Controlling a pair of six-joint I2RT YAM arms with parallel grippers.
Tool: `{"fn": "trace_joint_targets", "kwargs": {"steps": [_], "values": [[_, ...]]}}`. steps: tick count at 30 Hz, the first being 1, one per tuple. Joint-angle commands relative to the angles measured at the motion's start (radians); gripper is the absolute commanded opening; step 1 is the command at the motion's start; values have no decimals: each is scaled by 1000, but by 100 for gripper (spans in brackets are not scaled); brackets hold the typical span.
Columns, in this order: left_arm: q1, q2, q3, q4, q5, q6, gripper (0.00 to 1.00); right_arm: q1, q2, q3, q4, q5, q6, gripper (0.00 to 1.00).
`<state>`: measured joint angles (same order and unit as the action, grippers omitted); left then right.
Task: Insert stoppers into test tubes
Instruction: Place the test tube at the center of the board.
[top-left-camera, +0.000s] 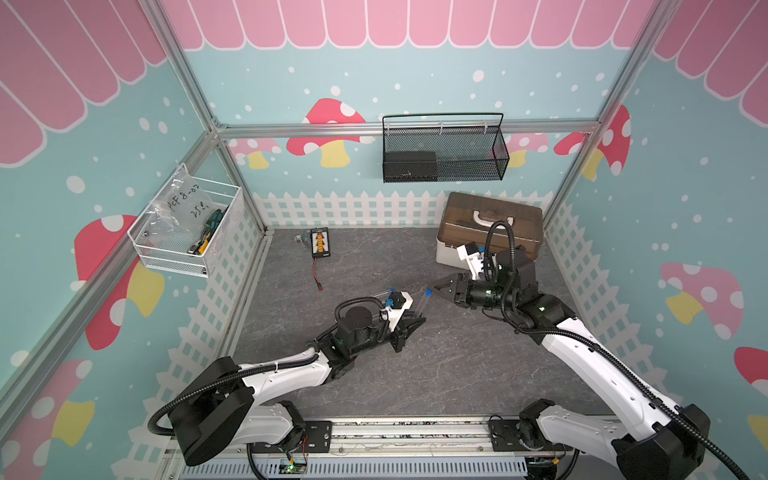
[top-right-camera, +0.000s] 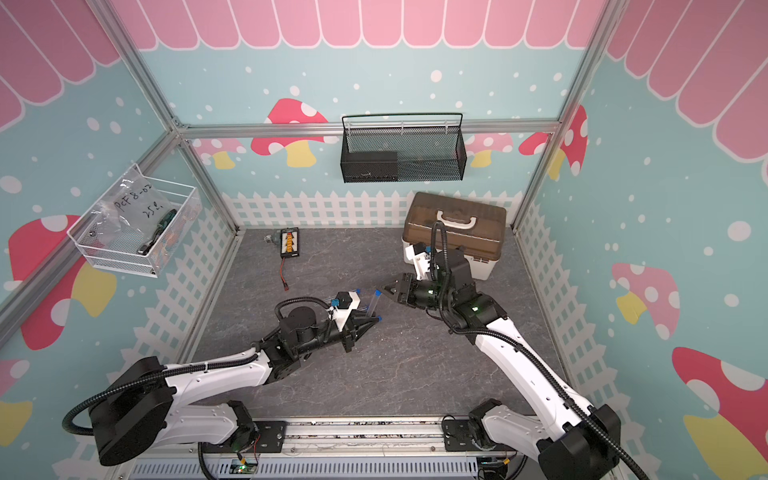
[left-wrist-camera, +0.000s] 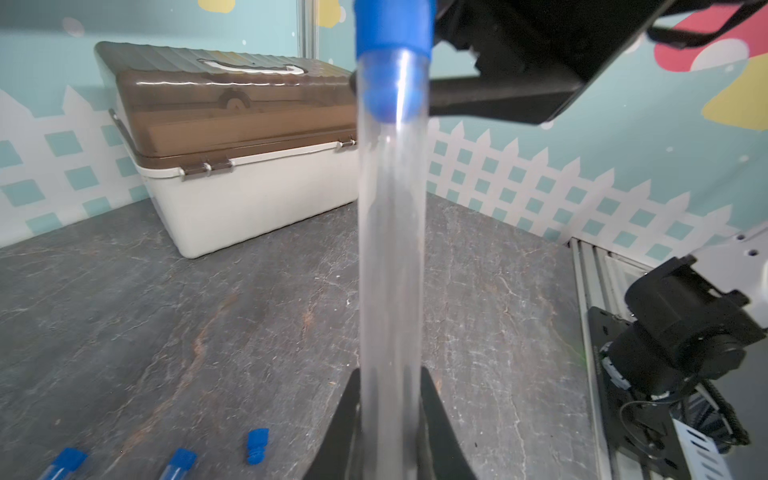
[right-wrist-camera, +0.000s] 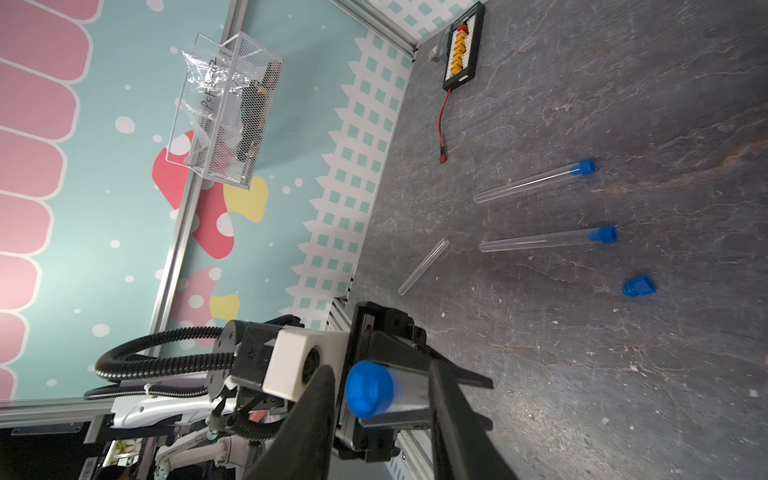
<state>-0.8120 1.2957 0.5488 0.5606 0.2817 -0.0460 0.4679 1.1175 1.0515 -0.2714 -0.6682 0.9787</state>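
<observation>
1. Tubes: I count four test tubes. One held tube (left-wrist-camera: 390, 249) is raised above the grey tabletop (left-wrist-camera: 166, 311), and three lie flat on it.
2. Stoppers: I count four, all blue. Three sit in tube mouths and one lies loose.
3. Left gripper (left-wrist-camera: 388, 374): my left jaws are clamped on the lower part of the held tube, whose clear shaft rises from between them.
4. Top stopper (right-wrist-camera: 369, 388): it is seated in the mouth of the held tube. In the left wrist view its plug shows through the clear wall.
5. Right gripper (right-wrist-camera: 379, 370): the jaws are parted, with one finger on each side of the top stopper and a gap on both sides. It grasps nothing.
6. First capped tube (right-wrist-camera: 528, 183): it lies flat near the red lead of a charger board (right-wrist-camera: 461, 50), with its own stopper (right-wrist-camera: 584, 167) in place.
7. Second capped tube (right-wrist-camera: 540, 241): it lies flat beside the first without touching it, and its cap (right-wrist-camera: 604, 235) is inserted.
8. Open tube (right-wrist-camera: 424, 266): it lies flat and unstoppered, closer to the fence-patterned wall than the capped pair.
9. Loose stopper (right-wrist-camera: 638, 286): it lies on its side on the tabletop, near the second capped tube's capped end, touching nothing.
10. Top view: the two grippers face each other near mid-table. One storage box (top-left-camera: 490, 224) stands behind my right arm.
</observation>
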Motion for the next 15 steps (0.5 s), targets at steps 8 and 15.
{"fn": "trace_joint_targets", "kwargs": {"steps": [8,15], "values": [[77,-20,181,-718,-81,344,0,-105,-45,41,-127,8,-133,41],[202,30,277,-1030,-82,518,0,-110,-47,17,-309,166,-278,40]]}}
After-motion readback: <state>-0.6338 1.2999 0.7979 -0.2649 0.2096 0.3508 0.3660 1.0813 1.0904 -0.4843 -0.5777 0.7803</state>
